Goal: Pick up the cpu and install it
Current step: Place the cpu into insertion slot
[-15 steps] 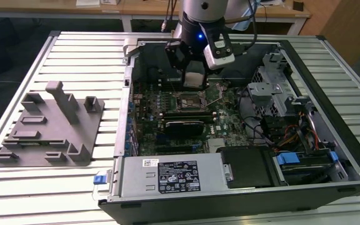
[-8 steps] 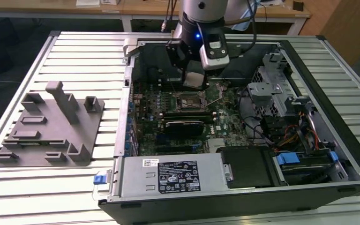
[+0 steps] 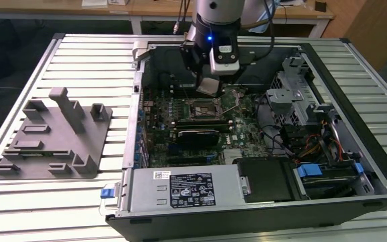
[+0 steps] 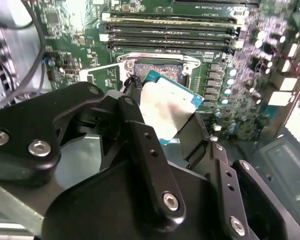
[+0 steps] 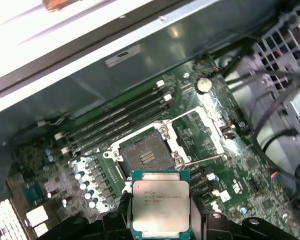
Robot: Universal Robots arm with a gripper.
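Socket (image 5: 144, 156) uncovered, clear from above, cpu (image 5: 161, 202) hanging near it. Memory slots (image 5: 115, 116) flank one side, opened retention frame (image 5: 202, 124) the other, cables (image 5: 266, 111) beyond.

The cpu (image 5: 161, 205) has a pale silver top and a teal rim. The claw (image 4: 162, 120) is black. The motherboard (image 4: 72, 60) is green. To the exterior view's left of the motherboard, the fixture (image 3: 52, 141) is plain grey and the table (image 3: 92, 60) silvery and ribbed.

A slatted metal tabletop (image 3: 86, 65) is seen. A grey plastic fixture (image 3: 46, 146) is set on it toward the exterior view's left, and an open computer case (image 3: 247, 218) is laid beside it.
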